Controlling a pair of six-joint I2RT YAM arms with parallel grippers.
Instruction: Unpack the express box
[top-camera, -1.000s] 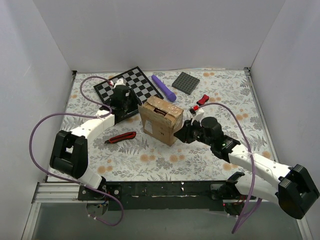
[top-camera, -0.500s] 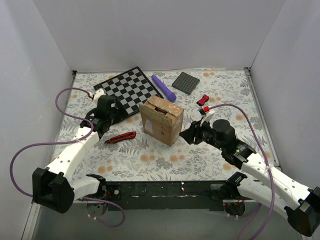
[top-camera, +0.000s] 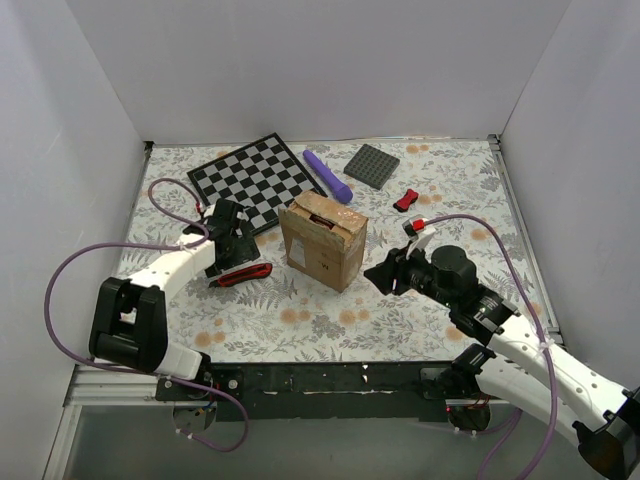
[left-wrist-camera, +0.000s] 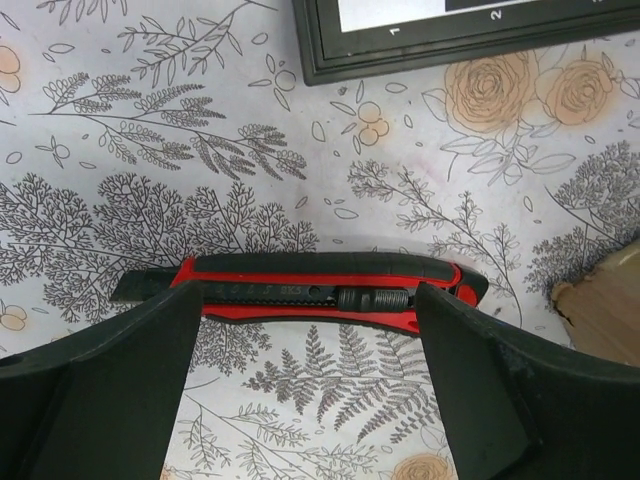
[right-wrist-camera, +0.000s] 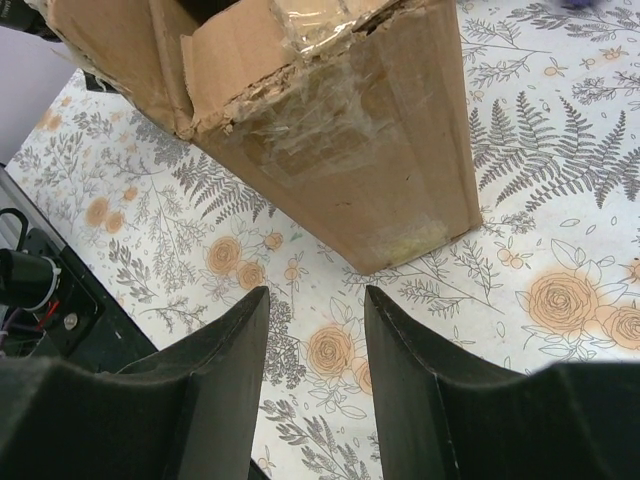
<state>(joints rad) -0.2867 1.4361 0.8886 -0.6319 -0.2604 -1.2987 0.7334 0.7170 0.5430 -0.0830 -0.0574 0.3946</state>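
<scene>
Left wrist: left hand (left-wrist-camera: 306, 305) splayed above red cutter (left-wrist-camera: 300, 281).

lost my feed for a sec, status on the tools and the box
Left tool open, straddling red utility knife, not gripping. Right tool open, empty, just short of express box. Box upright, top tape torn. Nothing between.

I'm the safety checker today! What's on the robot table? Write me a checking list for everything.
Surface: floral tablecloth, lying flat.
Job's things: express box stands mid-table, top tape torn, one flap lifted.
Clutter: red utility knife left of the box; chessboard, purple pen, grey studded plate and small red object along the back.
Grippers: left gripper jaws open either side of the knife; right gripper jaws open, empty, beside the box's corner.
Cables: purple cables loop off both arms.
Surroundings: white walls on three sides.
</scene>
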